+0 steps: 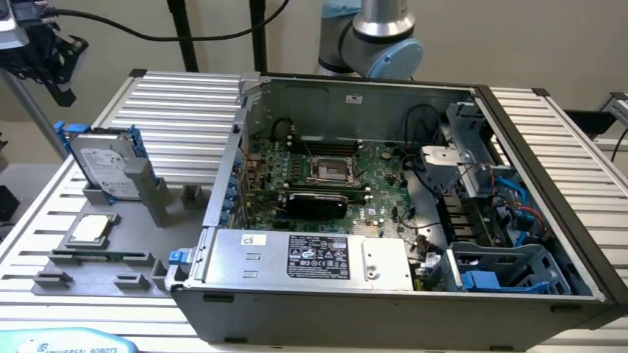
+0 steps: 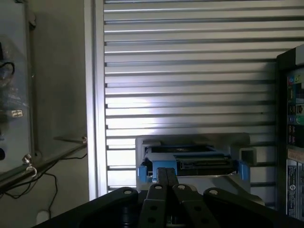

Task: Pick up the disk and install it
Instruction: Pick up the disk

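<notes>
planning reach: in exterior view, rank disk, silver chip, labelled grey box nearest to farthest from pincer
1. silver-grey rectangular disk in blue plastic carrier, upright before pincer
2. small square silver chip, on grey holder
3. large grey metal box, inside computer case

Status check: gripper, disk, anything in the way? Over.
Gripper shut, empty, short of the disk. Disk upright in its grey holder, outside the open case. Nothing between them.

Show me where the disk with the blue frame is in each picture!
Exterior view: the disk stands upright in a grey holder at the exterior view's left.
Wrist view: the disk sits edge-on just beyond the gripper.
Shared landmark: the ribbed metal table under it.
</notes>
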Tool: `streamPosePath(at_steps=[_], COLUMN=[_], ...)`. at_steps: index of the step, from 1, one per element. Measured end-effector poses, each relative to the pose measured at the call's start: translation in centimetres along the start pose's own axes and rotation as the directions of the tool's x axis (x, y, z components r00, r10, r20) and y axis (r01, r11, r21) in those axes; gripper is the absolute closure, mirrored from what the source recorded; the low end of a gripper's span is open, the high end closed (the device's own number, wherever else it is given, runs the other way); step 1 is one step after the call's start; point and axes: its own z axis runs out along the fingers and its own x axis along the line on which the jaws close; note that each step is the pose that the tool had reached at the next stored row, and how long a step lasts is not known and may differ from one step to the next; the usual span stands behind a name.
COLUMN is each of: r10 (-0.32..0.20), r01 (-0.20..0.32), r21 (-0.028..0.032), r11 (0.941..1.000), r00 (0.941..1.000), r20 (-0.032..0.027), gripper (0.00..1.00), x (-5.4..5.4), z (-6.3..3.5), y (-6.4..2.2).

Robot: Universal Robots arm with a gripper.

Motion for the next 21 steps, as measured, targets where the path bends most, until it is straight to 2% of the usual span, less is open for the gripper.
streamPosePath(at_steps=[5, 10, 13, 16, 21], r10=[-0.082, -0.172, -0.225, -0.278, -0.364], r01=[0.082, 0.172, 0.225, 0.278, 0.364], r21=[-0.0005, -0.0015, -0.0023, -0.0031, -0.0049], r11=[0.9966, 0.9852, 0.9743, 0.9606, 0.9315], r00=[0.9966, 0.9851, 0.9742, 0.9605, 0.9314], r20=[-0.0039, -0.0082, -0.0106, -0.0129, -0.0169], gripper=[0.89, 0.89, 0.89, 0.89, 0.89], x=[-0.1, -0.09, -0.09, -0.09, -0.09], z=[0.17, 0.35, 0.47, 0.59, 0.79], y=[0.0, -0.01, -0.02, -0.03, -0.03])
